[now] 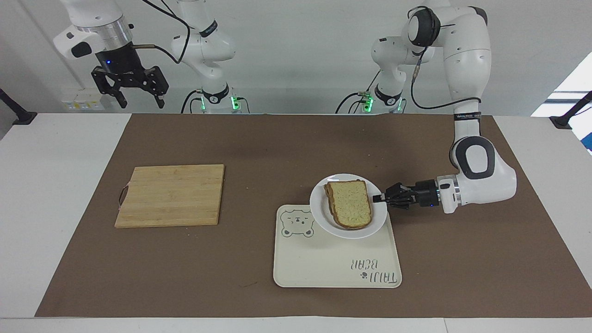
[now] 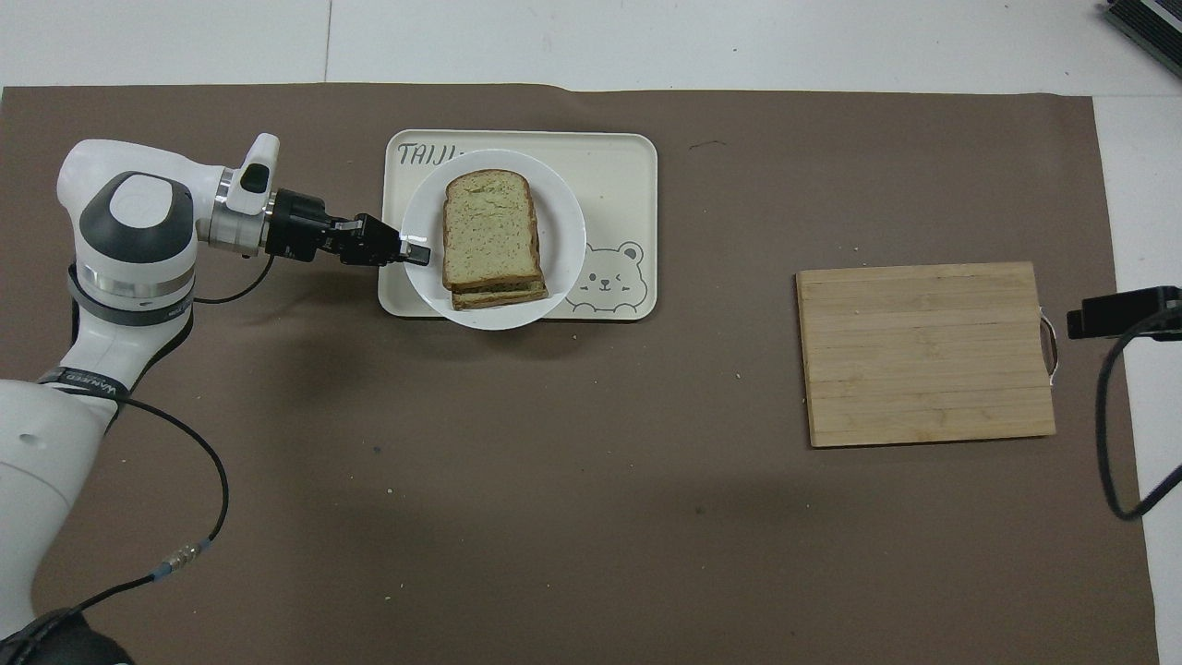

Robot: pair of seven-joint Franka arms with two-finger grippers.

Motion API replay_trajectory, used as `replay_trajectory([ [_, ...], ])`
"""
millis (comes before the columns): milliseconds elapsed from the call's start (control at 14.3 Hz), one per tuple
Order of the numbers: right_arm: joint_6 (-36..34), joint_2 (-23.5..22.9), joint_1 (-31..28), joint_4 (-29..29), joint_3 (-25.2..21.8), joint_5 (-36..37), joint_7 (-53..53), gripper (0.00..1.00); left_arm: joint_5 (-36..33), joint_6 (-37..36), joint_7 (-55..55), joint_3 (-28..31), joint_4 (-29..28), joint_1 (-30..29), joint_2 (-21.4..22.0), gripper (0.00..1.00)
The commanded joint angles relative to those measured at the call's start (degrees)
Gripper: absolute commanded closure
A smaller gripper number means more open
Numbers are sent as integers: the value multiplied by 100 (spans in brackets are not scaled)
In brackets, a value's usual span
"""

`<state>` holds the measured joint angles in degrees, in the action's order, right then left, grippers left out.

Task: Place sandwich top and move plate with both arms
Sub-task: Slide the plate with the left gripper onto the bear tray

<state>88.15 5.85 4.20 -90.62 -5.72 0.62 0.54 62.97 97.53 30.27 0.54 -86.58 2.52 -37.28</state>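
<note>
The sandwich top [image 1: 351, 206] [image 2: 489, 239], a pale speckled slice with brown crust, lies on a lower slice on the small white plate [image 1: 323, 217] [image 2: 563, 277]. My left gripper [image 1: 378, 199] [image 2: 417, 254] is shut on the plate's rim at the left arm's side, holding the plate raised over the cream bear-print tray [image 1: 323, 263] [image 2: 619, 166]. My right gripper [image 1: 137, 92] waits open, high in the air at the right arm's end of the table; in the overhead view only a black part of that arm [image 2: 1122, 312] shows.
A wooden cutting board [image 1: 170, 195] [image 2: 926, 353] with nothing on it lies on the brown mat [image 1: 259, 143] toward the right arm's end. The tray's lettered half, farther from the robots, is partly covered by the raised plate.
</note>
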Motion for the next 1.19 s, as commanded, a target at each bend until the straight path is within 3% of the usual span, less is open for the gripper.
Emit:
replay_trajectory([
  [0, 27, -4, 37, 0, -52, 0, 131, 0, -100, 47, -311, -81, 247, 20, -87, 100],
  [349, 27, 4, 37, 0, -52, 0, 131, 0, -284, 362, -469, -72, 343, 249, -201, 100],
  [559, 27, 4, 37, 0, -52, 0, 131, 0, -338, 189, -549, -169, 1061, 179, -814, 100],
  [1118, 27, 4, 37, 0, -52, 0, 140, 0, -338, 389, -619, -186, 1188, 179, -1062, 100],
])
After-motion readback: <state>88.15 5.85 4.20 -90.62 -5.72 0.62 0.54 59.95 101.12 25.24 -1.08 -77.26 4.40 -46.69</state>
